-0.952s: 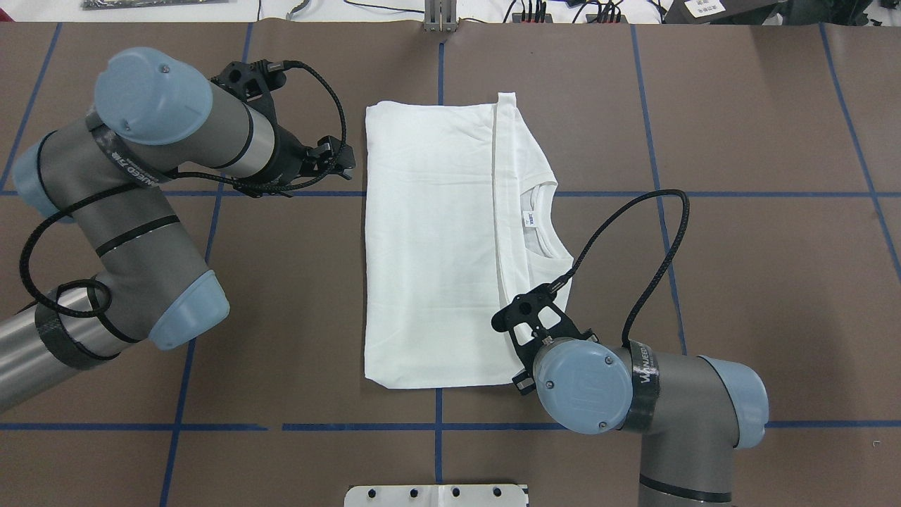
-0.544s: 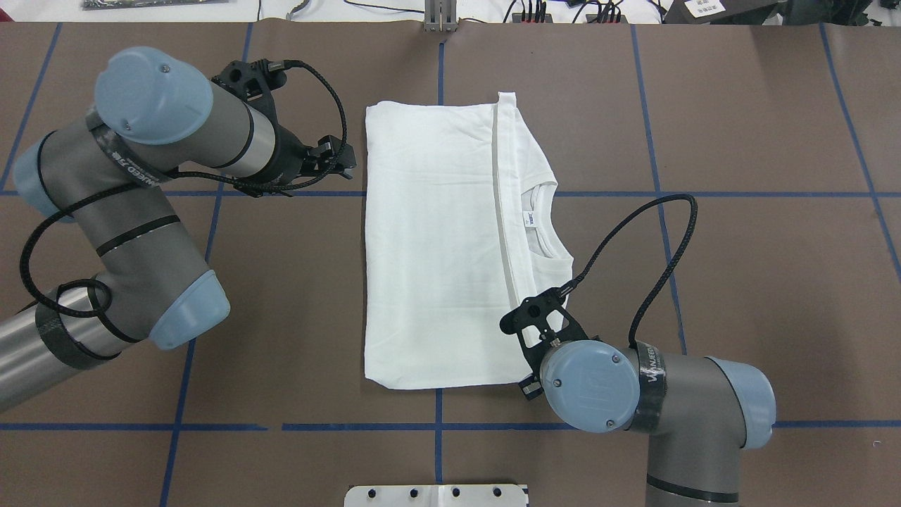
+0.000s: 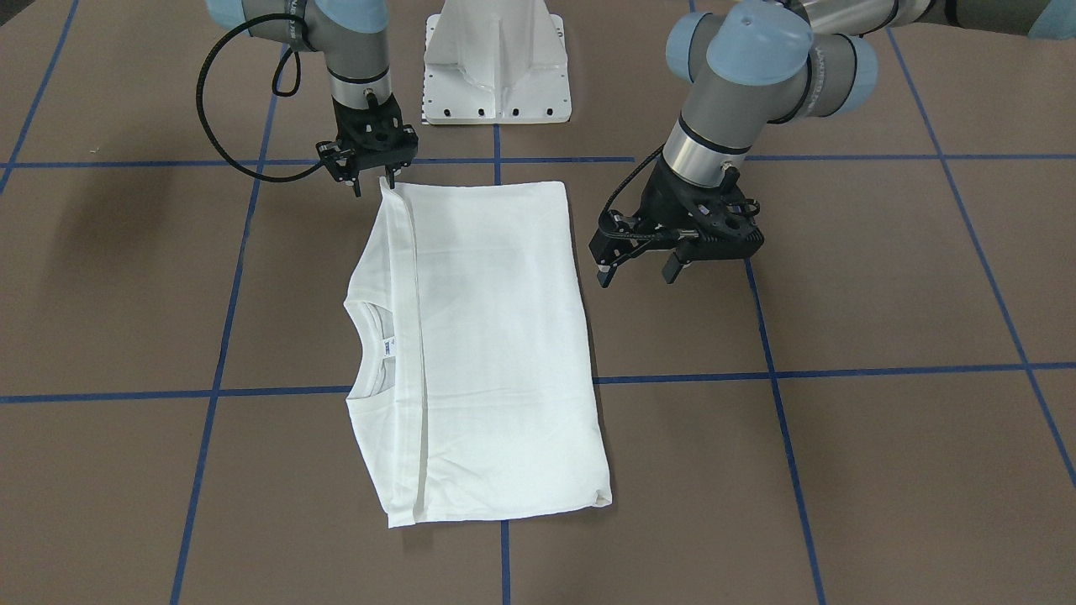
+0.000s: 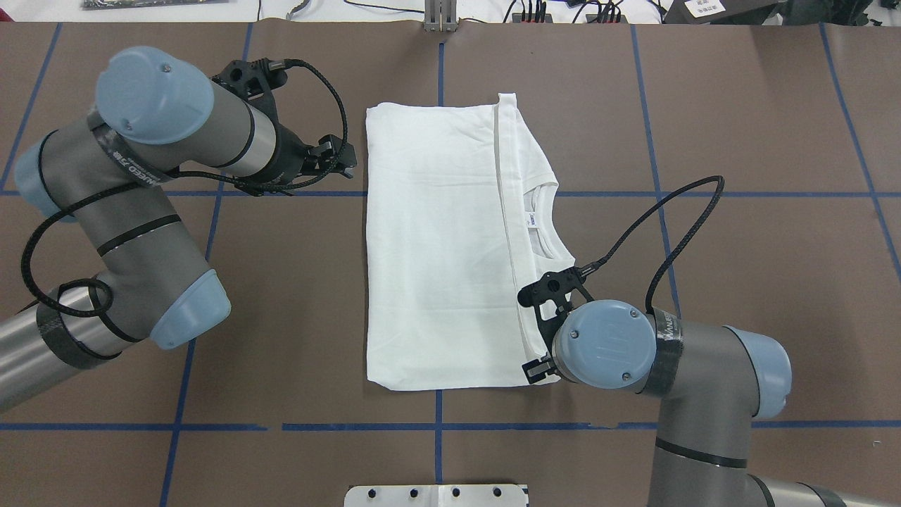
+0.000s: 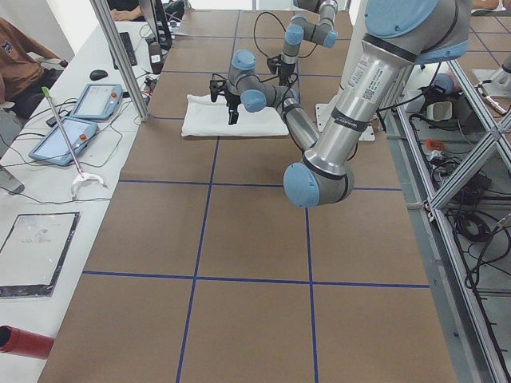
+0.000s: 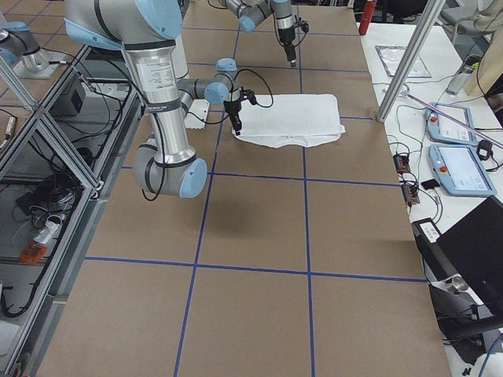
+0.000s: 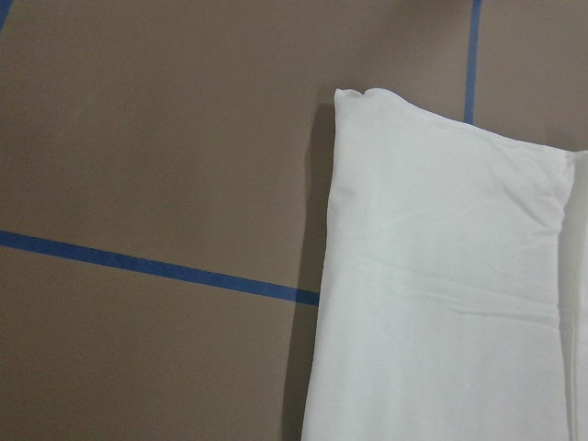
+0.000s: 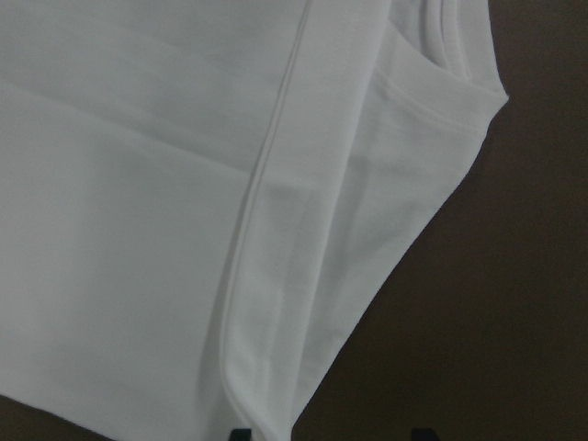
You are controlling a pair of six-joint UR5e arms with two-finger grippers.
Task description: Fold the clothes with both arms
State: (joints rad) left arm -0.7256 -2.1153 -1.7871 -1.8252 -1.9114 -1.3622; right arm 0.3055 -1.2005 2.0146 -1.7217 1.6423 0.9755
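The clothes are one white T-shirt (image 4: 436, 246), folded into a rectangle and lying flat mid-table, also seen from the front (image 3: 496, 353). Its ribbed collar and neck label (image 3: 387, 347) show beside the folded edge. My left gripper (image 3: 636, 276) hangs open beside the shirt's long edge, apart from it, with nothing between its fingers. My right gripper (image 3: 371, 186) stands open at the shirt's corner nearest the robot base. In the right wrist view the two dark fingertips straddle the folded hem (image 8: 248, 276). From overhead the right wrist (image 4: 609, 345) hides that gripper.
The white pedestal base (image 3: 496, 67) stands at the robot's side of the table. Blue tape lines (image 4: 436, 427) grid the brown surface. A side bench with tablets (image 5: 80, 120), a metal frame post (image 5: 120, 56) and a seated person (image 5: 20, 64) lies beyond the far edge.
My right arm has shifted rightward and a little forward along the shirt's near corner, its cable loop stretching out. The left arm and the shirt have not moved.
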